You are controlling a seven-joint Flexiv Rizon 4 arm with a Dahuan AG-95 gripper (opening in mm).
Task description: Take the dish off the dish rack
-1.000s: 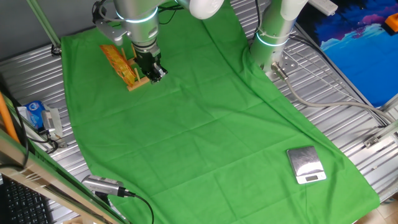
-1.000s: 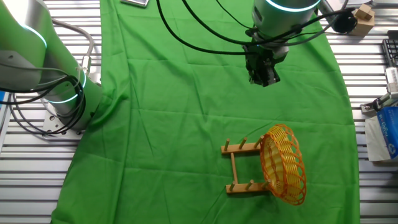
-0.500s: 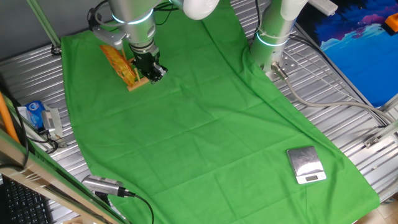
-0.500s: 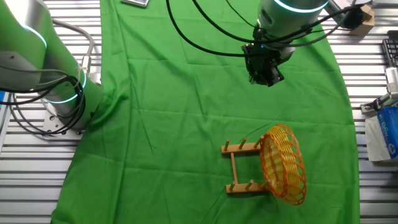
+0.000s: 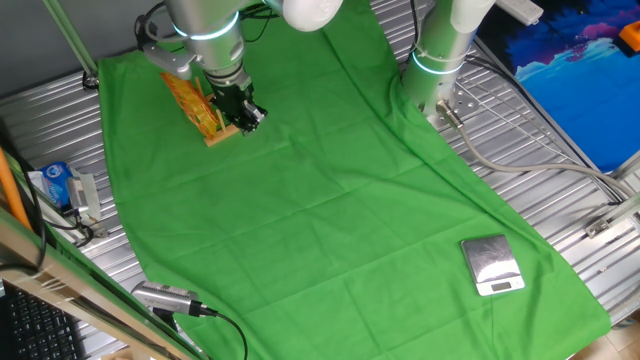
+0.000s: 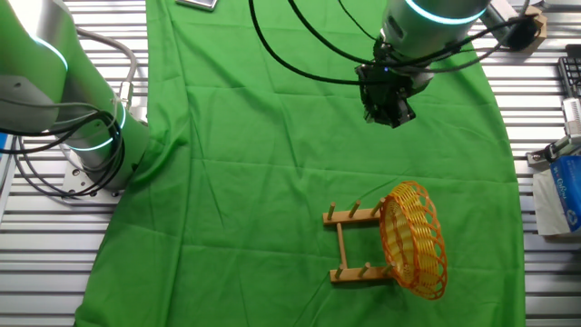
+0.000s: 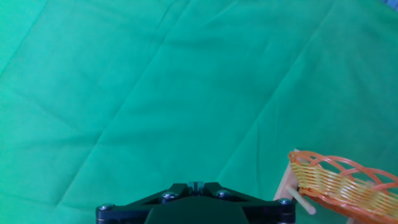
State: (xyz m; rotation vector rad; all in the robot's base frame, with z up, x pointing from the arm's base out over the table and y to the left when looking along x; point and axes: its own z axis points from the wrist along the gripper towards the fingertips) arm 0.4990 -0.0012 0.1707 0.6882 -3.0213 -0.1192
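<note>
Near one end of the tabletop (image 6: pixel 272 182), close to its edge, the dish (image 6: pixel 414 240) is standing on its rim in the dish rack (image 6: pixel 352 245), and nothing has been lifted yet. The gripper (image 6: pixel 388 102) is hanging in the air above the green cloth (image 5: pixel 330 190), apart from the dish and touching nothing, so the whole job is lying ahead: closing in, taking hold of the rim, raising the dish clear of the pegs.

The gripper is pinched narrow, though the fingers are not showing clearly in either fixed view, and it is the hand view that is catching them, closed together at its bottom edge.

The dish is a shallow oval of open woven wicker, yellow-orange with loops along the rim (image 7: pixel 339 168), and it is spreading wider than the rack holding it. The rack is light-brown wood, two rails joined by crossbars, with short upright pegs (image 6: pixel 355 206). The cloth is lying wrinkled over a ribbed metal surface (image 5: pixel 560 170), and a small silver scale (image 5: pixel 491 265) is sitting near the opposite end.
</note>
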